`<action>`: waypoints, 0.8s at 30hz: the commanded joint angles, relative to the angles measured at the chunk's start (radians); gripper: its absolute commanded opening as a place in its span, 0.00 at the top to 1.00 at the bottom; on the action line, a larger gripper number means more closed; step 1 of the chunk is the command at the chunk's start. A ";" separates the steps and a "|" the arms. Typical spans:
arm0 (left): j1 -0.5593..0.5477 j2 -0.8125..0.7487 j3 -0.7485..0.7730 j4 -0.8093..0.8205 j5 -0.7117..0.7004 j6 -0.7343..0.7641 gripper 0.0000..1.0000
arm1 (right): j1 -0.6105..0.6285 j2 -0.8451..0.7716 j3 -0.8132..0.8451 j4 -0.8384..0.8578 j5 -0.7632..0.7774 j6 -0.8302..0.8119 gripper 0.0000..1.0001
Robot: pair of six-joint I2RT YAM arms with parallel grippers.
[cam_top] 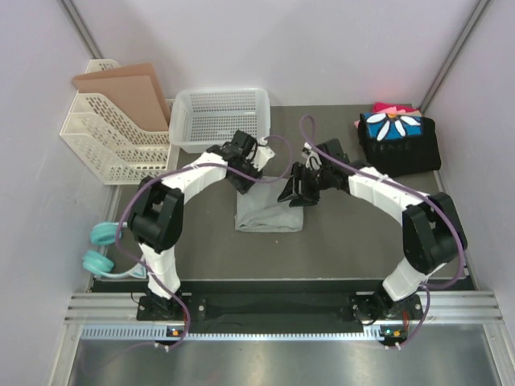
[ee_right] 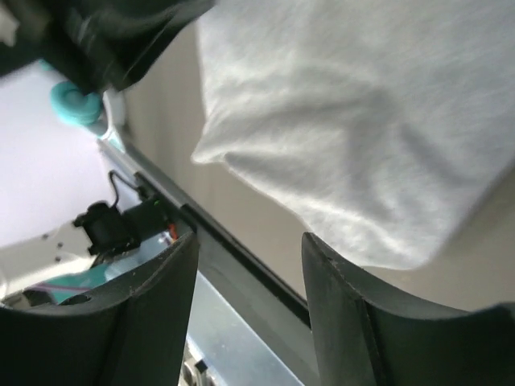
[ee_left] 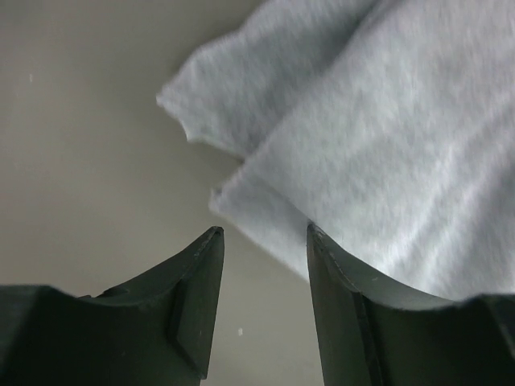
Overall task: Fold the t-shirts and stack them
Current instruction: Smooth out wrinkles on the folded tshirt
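A plain light heather-grey t-shirt (cam_top: 269, 211) lies folded in a narrow rectangle on the dark table, between the two arms. My left gripper (cam_top: 242, 184) hangs over its far left corner, open and empty; in the left wrist view (ee_left: 265, 237) the cloth (ee_left: 386, 121) lies just beyond the fingertips. My right gripper (cam_top: 291, 195) hangs over the shirt's far right edge, open and empty; in the right wrist view (ee_right: 249, 241) the shirt (ee_right: 362, 121) fills the upper right. A folded stack topped by a black shirt with a blue panel and white daisy (cam_top: 398, 138) sits at the back right, with pink/red cloth (cam_top: 393, 108) behind it.
A white mesh basket (cam_top: 221, 117) stands at the back centre. A white file rack (cam_top: 109, 141) with a brown board stands at the back left. Teal headphones (cam_top: 100, 249) lie at the table's left edge. A metal rail (cam_top: 273, 310) runs along the near edge.
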 commanded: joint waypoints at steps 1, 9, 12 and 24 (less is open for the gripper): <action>0.001 0.088 0.115 0.006 0.033 -0.035 0.49 | 0.078 -0.042 -0.110 0.230 -0.063 0.130 0.46; 0.032 0.156 0.127 0.017 0.005 -0.013 0.49 | 0.106 0.046 -0.107 0.316 -0.080 0.167 0.47; 0.041 0.173 0.136 0.015 -0.002 -0.010 0.49 | 0.107 0.088 -0.118 0.333 -0.072 0.167 0.47; 0.058 0.157 0.101 0.037 -0.042 0.017 0.50 | 0.106 0.296 -0.299 0.448 -0.075 0.148 0.51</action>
